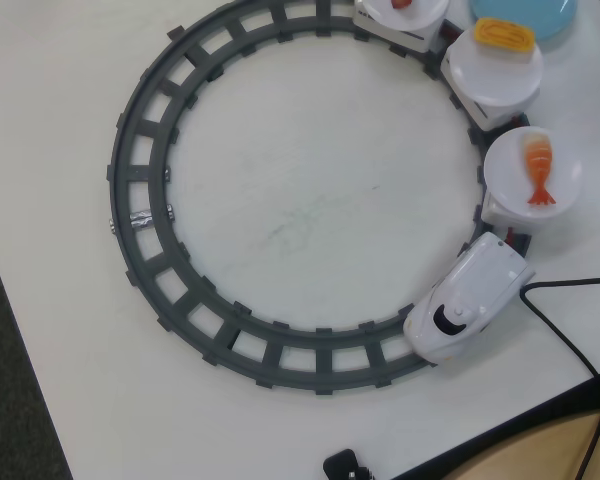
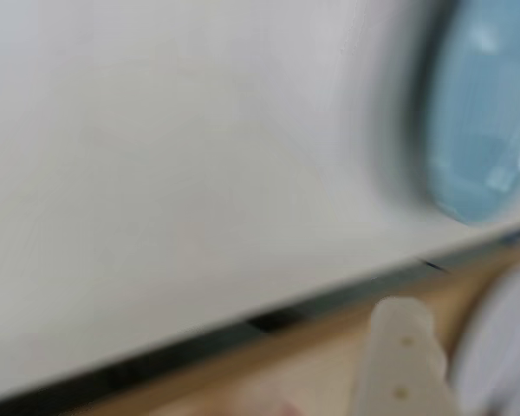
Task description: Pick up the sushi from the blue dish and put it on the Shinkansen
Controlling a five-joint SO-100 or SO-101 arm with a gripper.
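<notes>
Honestly, you can read very little of your gripper right now: the wrist view is smeared with blur, and only a pale finger (image 2: 401, 360) with two small holes pokes up from the bottom edge, with a second whitish blurred shape to its right, so you cannot tell whether the jaws are spread or pressed together, though nothing orange shows between them. Beyond that finger lies the white table (image 2: 199, 156), its dark front edge running across the lower part of the view, and the blue dish (image 2: 481, 121) sits at the upper right, bare as far as the blur allows. In the overhead view the gripper is out of sight and the dish is only a sliver at the top right corner. The shrimp sushi (image 1: 538, 168) is not on it: it lies on the round white plate (image 1: 510, 195) of the car just behind the nose of the Shinkansen (image 1: 468, 298), long axis running up and down that view, fanned tail toward the nose. A yellow-orange piece (image 1: 503, 34) rides the next plate back, and a red piece (image 1: 401, 3) the one after. By my reading the placing is not yet done, so your next move is picking up the shrimp sushi. The train stands on the grey ring of track (image 1: 145, 220). No lettering or brand is readable anywhere.
</notes>
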